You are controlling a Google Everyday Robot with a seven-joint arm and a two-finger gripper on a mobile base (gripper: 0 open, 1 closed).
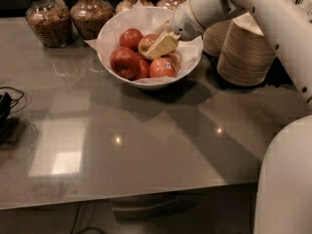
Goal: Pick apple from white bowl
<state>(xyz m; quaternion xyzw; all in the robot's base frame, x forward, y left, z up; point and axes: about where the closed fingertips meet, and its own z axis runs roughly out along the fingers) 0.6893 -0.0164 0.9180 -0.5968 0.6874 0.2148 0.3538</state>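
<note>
The white bowl [192, 57], lined with crinkled white paper, stands at the back of the grey table and holds several apples. The apple [146, 41], dull red with a pale yellow-tan blush, lies near the bowl's middle, between a red apple [131, 37] to its left and an apple with a small sticker [162, 67] in front. A dark red apple [125, 62] lies at the front left. My gripper [155, 47] reaches down into the bowl from the right. Its cream tip is right against the pale apple's right side and hides part of it.
Two glass jars of brown food [45, 21] [91, 14] stand left of the bowl, with more jars behind it. Stacks of beige paper bowls [246, 52] stand to its right. Black cables [7, 104] lie at the table's left edge. My white body [285, 179] fills the lower right.
</note>
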